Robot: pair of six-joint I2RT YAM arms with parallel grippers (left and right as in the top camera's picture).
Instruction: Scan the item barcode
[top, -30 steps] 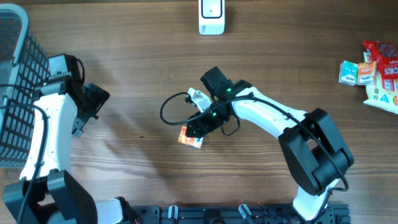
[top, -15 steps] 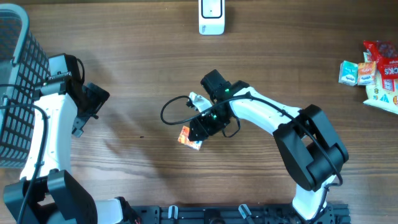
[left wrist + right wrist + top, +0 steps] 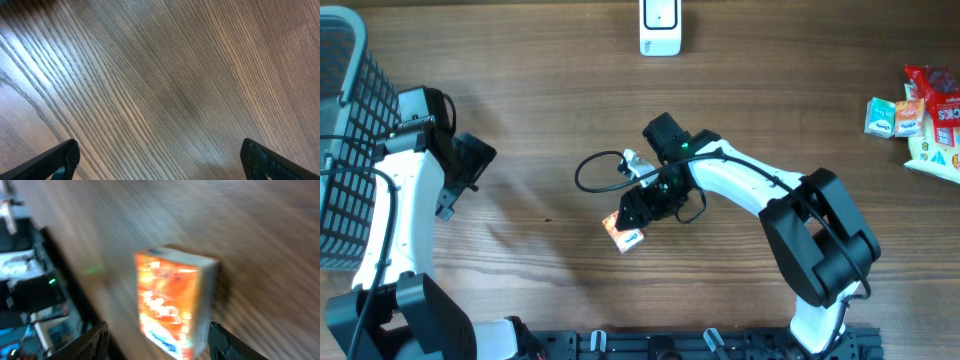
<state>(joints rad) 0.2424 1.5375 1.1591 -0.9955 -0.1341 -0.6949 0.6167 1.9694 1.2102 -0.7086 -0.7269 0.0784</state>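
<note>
Overhead view of a wooden counter (image 3: 550, 90) with two robot arms reaching in from the 6 o'clock edge.

Nearest, just left of centre, a small orange carton (image 3: 623, 232) lies on the counter. Its long axis runs roughly from 10 o'clock to 4 o'clock. The right claw (image 3: 640, 212) is right over it, with the carton at about 7 o'clock from the claw's body.

The right wrist view is blurred. It shows the carton standing between the two dark fingers (image 3: 95, 340), which are partly spread. There is a clear gap on one side, and the other finger is close to the carton's edge. It does not look pinched, though the blur makes contact hard to rule out.

Further left, at about 9 o'clock from the carton and well apart from it, the left claw (image 3: 160, 167) is spread wide. It holds nothing and has only bare wood grain beneath it. A wire basket (image 3: 340, 120) sits beyond it at the left edge.

Farthest away, at 12 o'clock from the carton, a white scanner (image 3: 660, 25) stands at the far edge. A heap of snack packets (image 3: 925, 115) lies at 2 o'clock.

The right arm is much the nearer one. The next move likely depends on closing on the carton across its short side, then carrying it towards 12 o'clock.
</note>
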